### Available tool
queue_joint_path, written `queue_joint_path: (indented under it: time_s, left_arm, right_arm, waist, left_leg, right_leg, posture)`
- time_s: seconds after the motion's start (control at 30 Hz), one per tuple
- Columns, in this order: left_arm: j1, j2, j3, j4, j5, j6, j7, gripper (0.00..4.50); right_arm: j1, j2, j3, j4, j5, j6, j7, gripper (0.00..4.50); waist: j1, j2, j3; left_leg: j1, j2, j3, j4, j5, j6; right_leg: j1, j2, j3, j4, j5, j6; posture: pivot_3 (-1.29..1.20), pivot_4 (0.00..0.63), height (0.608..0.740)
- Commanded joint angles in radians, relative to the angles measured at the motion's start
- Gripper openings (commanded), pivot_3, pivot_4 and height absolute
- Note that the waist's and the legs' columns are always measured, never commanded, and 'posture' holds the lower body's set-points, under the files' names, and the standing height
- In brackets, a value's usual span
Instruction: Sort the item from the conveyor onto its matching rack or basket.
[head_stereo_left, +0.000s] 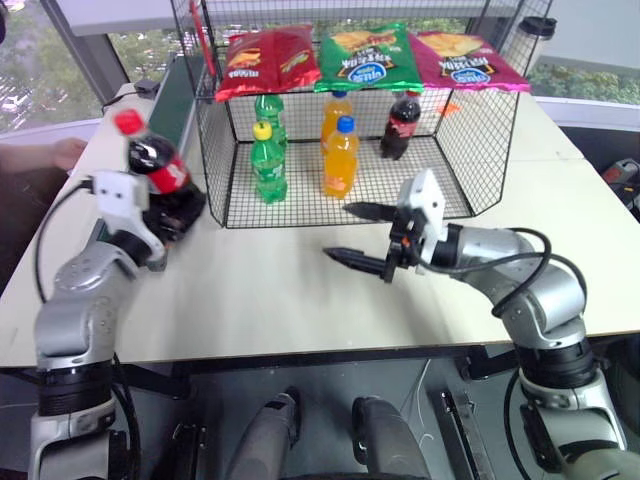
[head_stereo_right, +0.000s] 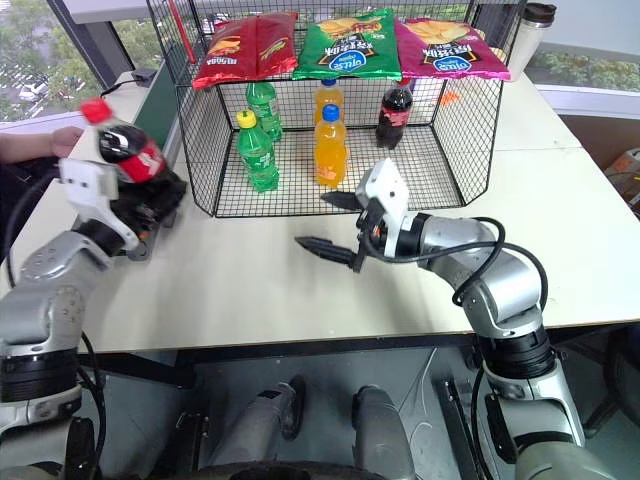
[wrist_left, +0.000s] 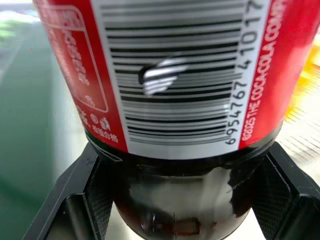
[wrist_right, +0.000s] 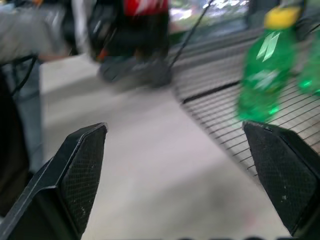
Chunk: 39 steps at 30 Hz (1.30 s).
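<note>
My left gripper is shut on the lower body of the item, a cola bottle with a red cap and red label. It holds the bottle tilted, above the table's left side and just left of the basket. In the left wrist view the bottle sits between both black fingers. The basket is a black wire cage with another cola bottle standing inside. My right gripper hovers open in front of the cage, nothing between its fingers. The dark-green conveyor runs behind the held bottle.
Inside the cage stand green soda bottles and orange soda bottles. Three chip bags lie across its top edge. A person's hand rests at the table's left edge. A lidded tumbler stands at the back right.
</note>
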Motion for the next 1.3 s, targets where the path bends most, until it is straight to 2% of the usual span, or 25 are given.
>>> queue_joint_path:
  time_s: [0.03,0.23,0.4,0.67,0.97,1.07,1.13,1.23,1.3]
  left_arm:
    - [0.002,0.036,-0.069,-0.106,-0.022,0.001,-0.114,2.99]
    - [-0.029,0.021,-0.201,-0.080,0.055,-0.077,-0.201,2.99]
    - [-0.063,-0.016,-0.332,-0.003,0.162,-0.224,-0.274,2.99]
    - [-0.137,-0.124,-0.446,0.116,0.248,-0.359,-0.332,2.99]
    - [-0.206,-0.206,-0.486,0.189,0.286,-0.421,-0.370,2.99]
    - [-0.218,-0.222,-0.487,0.203,0.294,-0.430,-0.372,2.99]
    - [-0.225,-0.234,-0.482,0.208,0.294,-0.433,-0.371,2.99]
    - [-0.227,-0.248,-0.474,0.217,0.297,-0.444,-0.368,2.99]
    - [-0.225,-0.254,-0.471,0.220,0.296,-0.445,-0.367,2.99]
  right_arm:
    - [-0.014,0.002,-0.032,-0.014,0.028,0.006,-0.013,4.50]
    - [-0.015,-0.001,-0.038,-0.020,0.035,0.013,-0.031,4.50]
    - [-0.022,0.011,-0.034,-0.026,0.027,0.016,-0.068,4.50]
    - [-0.040,0.024,-0.021,-0.026,0.025,0.021,-0.092,4.50]
    - [-0.068,0.041,-0.016,-0.030,0.037,0.035,-0.101,4.50]
    - [-0.076,0.051,-0.018,-0.023,0.037,0.037,-0.109,3.60]
    - [-0.076,0.053,-0.016,-0.022,0.033,0.027,-0.106,2.54]
    - [-0.074,0.056,-0.014,-0.019,0.029,0.018,-0.108,1.22]
    - [-0.074,0.057,-0.012,-0.017,0.027,0.018,-0.109,1.17]
  waist:
    - [-0.001,0.000,0.000]
    - [-0.001,0.000,0.000]
    - [0.000,0.000,0.000]
    - [0.000,0.000,0.000]
    - [-0.001,0.000,0.000]
    - [-0.001,0.000,0.000]
    - [-0.001,0.000,0.000]
    - [-0.001,0.000,0.000]
    - [0.000,0.000,0.000]
  left_leg:
    - [0.000,0.000,0.000,0.000,0.000,0.000]
    - [-0.001,0.000,0.000,-0.001,0.000,0.000]
    - [-0.001,0.000,0.000,-0.001,0.000,0.000]
    - [-0.001,0.000,0.000,-0.001,0.000,0.000]
    - [-0.001,0.000,0.000,0.000,0.001,0.002]
    - [-0.001,0.000,0.000,0.000,0.001,0.002]
    - [-0.001,0.000,0.000,0.000,0.001,0.002]
    - [-0.001,0.000,0.000,0.000,0.001,0.003]
    - [-0.001,0.000,0.000,0.000,0.001,0.003]
  right_leg:
    - [0.000,0.000,0.000,0.000,0.000,0.000]
    - [0.000,0.000,0.000,-0.001,0.000,0.000]
    - [0.000,0.000,0.000,-0.001,0.000,0.000]
    - [0.000,0.000,0.000,-0.002,0.000,0.000]
    - [0.000,0.000,0.000,-0.002,0.000,0.000]
    - [0.000,0.000,0.000,-0.001,0.000,0.000]
    - [0.000,0.000,0.000,-0.001,0.000,0.001]
    - [0.000,0.001,0.000,-0.001,0.001,0.002]
    - [0.000,0.001,0.000,0.000,0.001,0.002]
  posture:
    - [0.00,0.150,0.738]
    - [0.00,0.150,0.738]
    - [0.00,0.150,0.738]
    - [0.00,0.150,0.738]
    - [0.00,0.150,0.738]
    - [0.00,0.150,0.738]
    - [0.00,0.150,0.738]
    - [0.00,0.150,0.738]
    - [0.00,0.150,0.738]
